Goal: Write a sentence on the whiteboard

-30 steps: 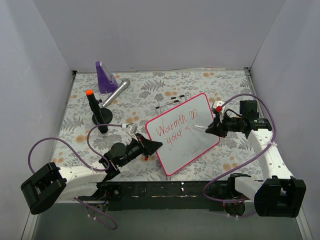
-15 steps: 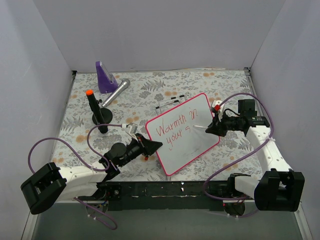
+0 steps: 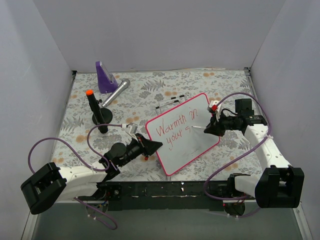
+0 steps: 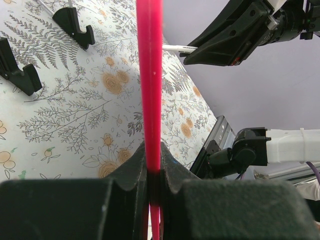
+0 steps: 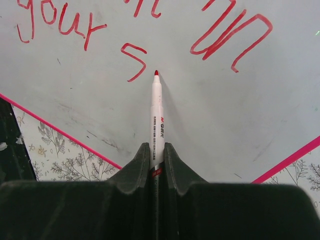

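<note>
Sentence (image 3: 172, 129) just left of right end effector (image 3: 209, 129)

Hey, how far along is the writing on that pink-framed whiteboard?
Done: red handwritten lettering reads "Warmth in your" plus an "s" on the glossy white pink-framed board. In hand: right jaws shut on a slim white red-tipped marker, tip beside the "s"; left jaws clamp the frame's edge. Left: the rest of that last word.

Small glossy white whiteboard (image 3: 192, 147) with pink-red rounded-corner frame, mid-scene, turned diagonally with right end farther, face up, bearing red handwritten sentence (image 3: 173, 129) in two lines, "Warmth in" above "your s", unfinished
</note>
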